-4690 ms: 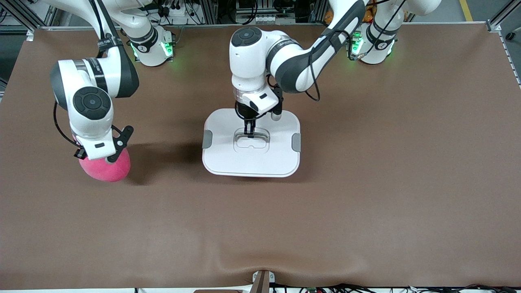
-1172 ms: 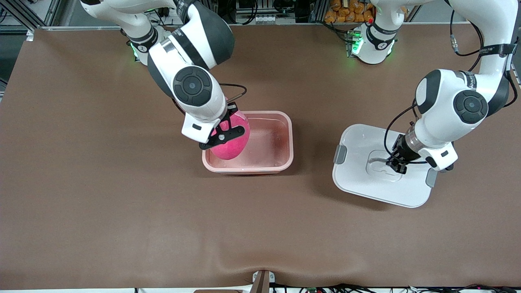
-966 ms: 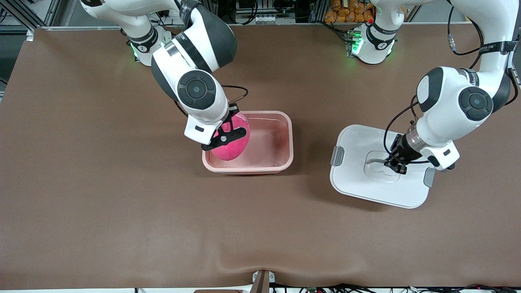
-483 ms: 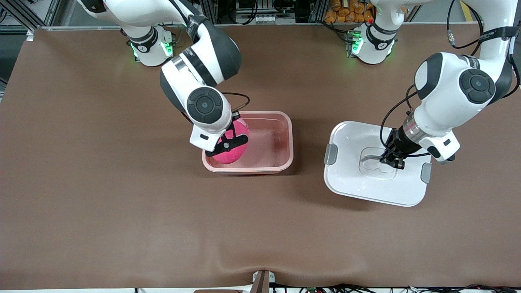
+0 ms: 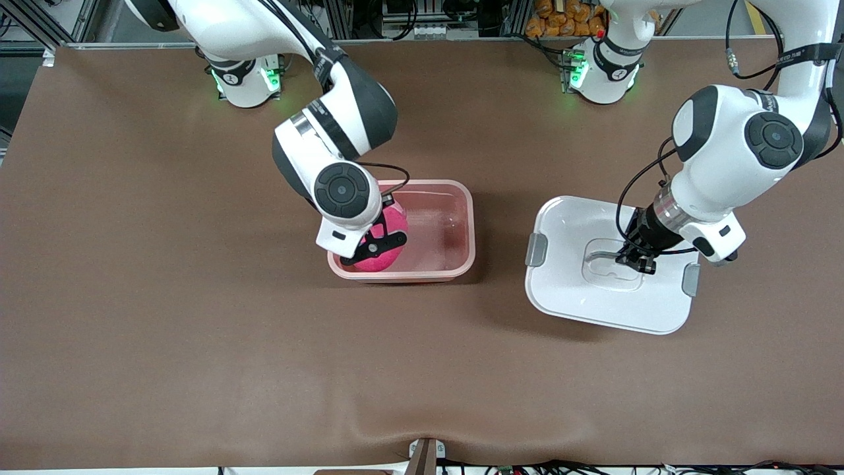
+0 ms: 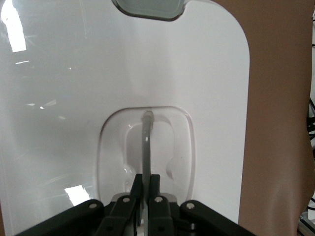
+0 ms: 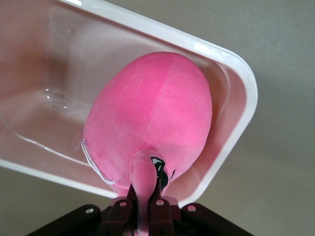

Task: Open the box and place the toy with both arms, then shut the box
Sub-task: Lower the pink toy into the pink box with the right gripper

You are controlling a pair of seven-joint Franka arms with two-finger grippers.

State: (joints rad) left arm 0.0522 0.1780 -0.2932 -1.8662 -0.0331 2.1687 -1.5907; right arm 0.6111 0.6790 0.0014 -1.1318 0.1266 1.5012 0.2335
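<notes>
The open pink box (image 5: 461,227) stands mid-table without its lid. My right gripper (image 5: 376,241) is shut on a limb of the pink plush toy (image 5: 389,231) and holds it above the box at the end toward the right arm; in the right wrist view the toy (image 7: 152,118) hangs over the box from my right gripper (image 7: 145,196). My left gripper (image 5: 636,258) is shut on the clear handle (image 6: 146,142) of the white lid (image 5: 593,297), held toward the left arm's end of the table. The lid (image 6: 74,83) fills the left wrist view, with my left gripper (image 6: 145,184) there.
The brown table (image 5: 198,363) stretches wide around the box. The arm bases with green lights (image 5: 247,79) (image 5: 597,76) stand along the table's edge farthest from the front camera. A small bracket (image 5: 425,455) sits at the nearest edge.
The left arm lifted the lid off the box and carried it toward its end of the table. The right arm picked up the toy, brought it over the box.
</notes>
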